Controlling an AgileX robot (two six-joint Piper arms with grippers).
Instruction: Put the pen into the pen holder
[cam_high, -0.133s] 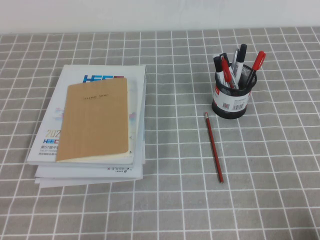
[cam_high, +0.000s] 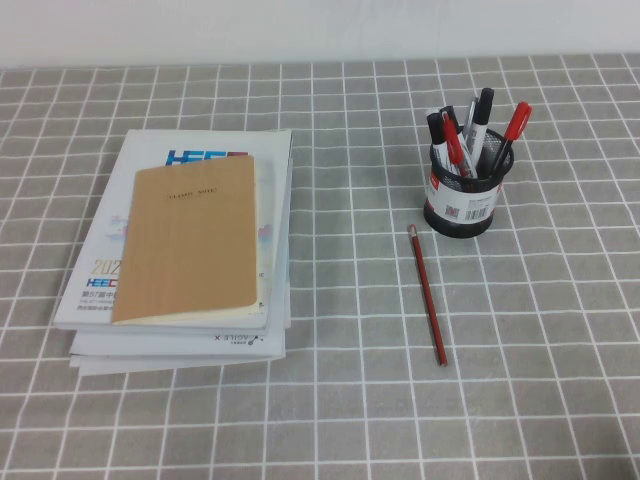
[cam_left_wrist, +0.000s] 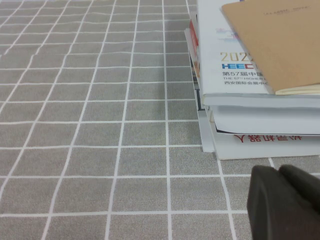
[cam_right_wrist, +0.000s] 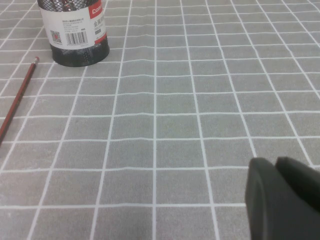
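The pen, a thin dark-red stick with a pale eraser end, lies flat on the checked cloth just in front of the pen holder, a black mesh cup with a white and red barcode label. The holder has several black-capped markers and red-capped pens in it. In the right wrist view the pen and the holder lie far from my right gripper, which is shut and empty. My left gripper is shut and empty beside the book stack. Only the tip of my right gripper shows in the high view.
A stack of books and papers topped by a tan notebook lies on the left of the grey checked tablecloth; the left wrist view shows it close by.
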